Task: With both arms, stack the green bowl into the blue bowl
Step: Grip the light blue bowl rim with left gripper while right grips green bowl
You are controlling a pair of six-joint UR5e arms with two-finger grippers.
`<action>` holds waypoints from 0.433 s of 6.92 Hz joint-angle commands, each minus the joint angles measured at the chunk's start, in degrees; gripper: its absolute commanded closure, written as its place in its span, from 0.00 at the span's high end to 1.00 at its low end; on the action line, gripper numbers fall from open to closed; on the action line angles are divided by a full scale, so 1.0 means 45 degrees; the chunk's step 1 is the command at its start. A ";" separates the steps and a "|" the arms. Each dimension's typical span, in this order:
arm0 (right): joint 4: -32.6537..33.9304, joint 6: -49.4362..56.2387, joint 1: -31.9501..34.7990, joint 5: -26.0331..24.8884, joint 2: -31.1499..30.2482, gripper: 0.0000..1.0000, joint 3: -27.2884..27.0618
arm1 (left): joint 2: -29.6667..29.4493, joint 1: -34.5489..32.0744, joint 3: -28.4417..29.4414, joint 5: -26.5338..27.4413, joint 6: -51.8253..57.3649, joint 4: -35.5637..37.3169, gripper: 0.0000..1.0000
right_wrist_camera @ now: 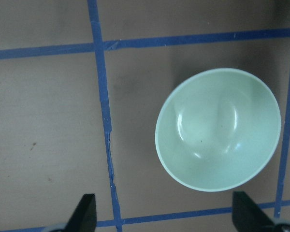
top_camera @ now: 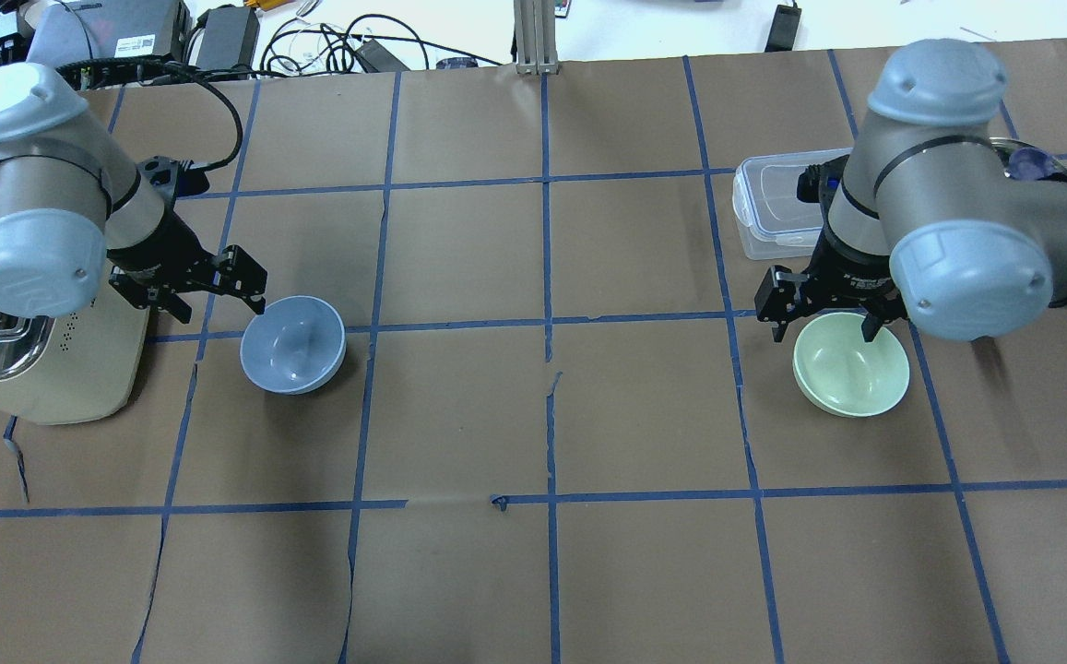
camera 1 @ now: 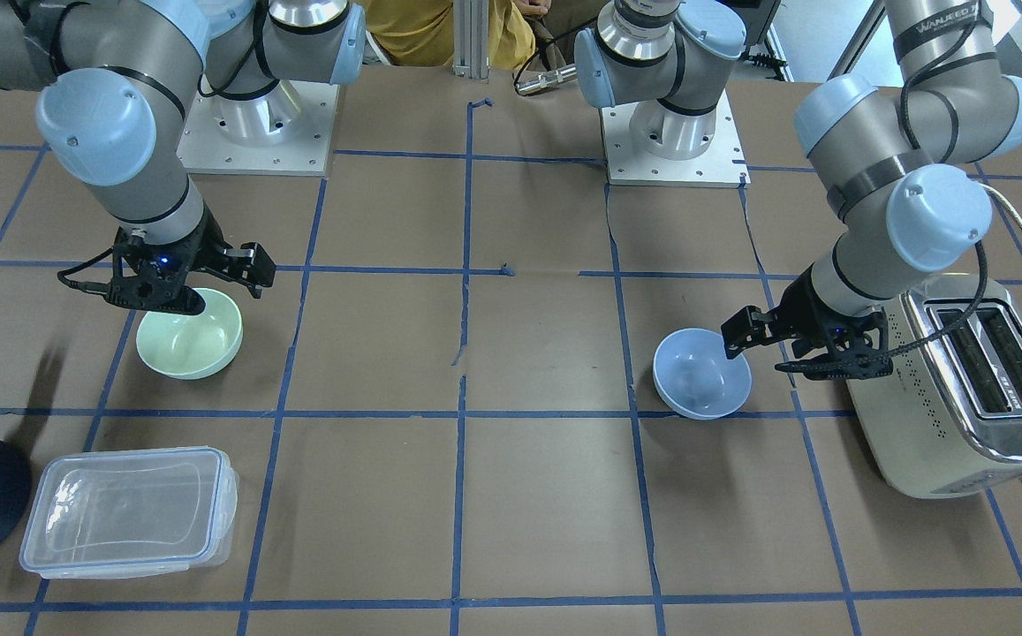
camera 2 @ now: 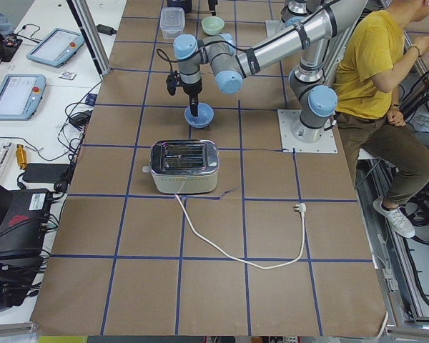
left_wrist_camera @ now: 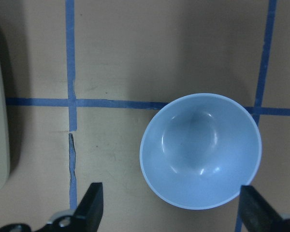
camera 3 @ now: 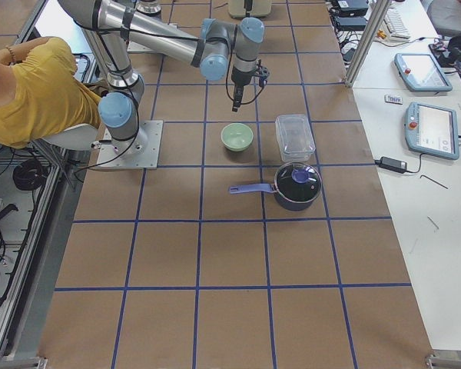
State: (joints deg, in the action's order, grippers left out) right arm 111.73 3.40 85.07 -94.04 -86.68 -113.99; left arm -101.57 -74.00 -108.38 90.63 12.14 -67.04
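Overhead exterior view, and here I am with both arms out over the brown paper-covered table (top_camera: pixel 644 415), one bowl under each. My left claw (left_wrist_camera: pixel 170 213) hangs over the small round light blue bowl (top_camera: pixel 293 344), fingers spread wide. Through the left wrist camera the blue bowl sits upright between them, nearer the finger on that view's right, on a crossing of blue tape lines (left_wrist_camera: pixel 70 63). From the front, one fingertip looks right at its rim; touching or not, I cannot tell. The cream and chrome two-slot toaster (top_camera: pixel 44 369) stands just beside that arm. Over on the other side, my right claw (right_wrist_camera: pixel 165 215) is spread just as wide above the small round pale green bowl (top_camera: pixel 851 364), which stands upright on the paper. The right-side camera shows clear air between fingers and bowl. The two bowls are well apart, green not in blue. Beyond the green bowl lies a clear rectangular plastic container (top_camera: pixel 773 207), with a dark blue lidded saucepan (camera 3: pixel 296 184) near it.
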 commanded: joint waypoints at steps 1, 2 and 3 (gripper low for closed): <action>0.1983 0.1664 0.0041 -0.0001 0.0510 1.00 -0.0995 | -0.0939 0.0250 -0.0525 -0.0100 0.0714 0.0875 0.89; 0.2026 0.1685 0.0041 -0.0059 0.0531 1.00 -0.1462 | -0.1214 0.0291 -0.0564 -0.0140 0.1339 0.0856 0.53; 0.2780 0.1840 -0.0017 -0.0002 0.0550 1.00 -0.2027 | -0.1275 0.0311 -0.0546 -0.0159 0.2235 0.0817 0.10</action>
State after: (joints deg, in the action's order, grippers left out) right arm 121.22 10.78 85.15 -94.17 -84.42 -120.38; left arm -106.46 -72.81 -110.74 90.08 18.06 -63.38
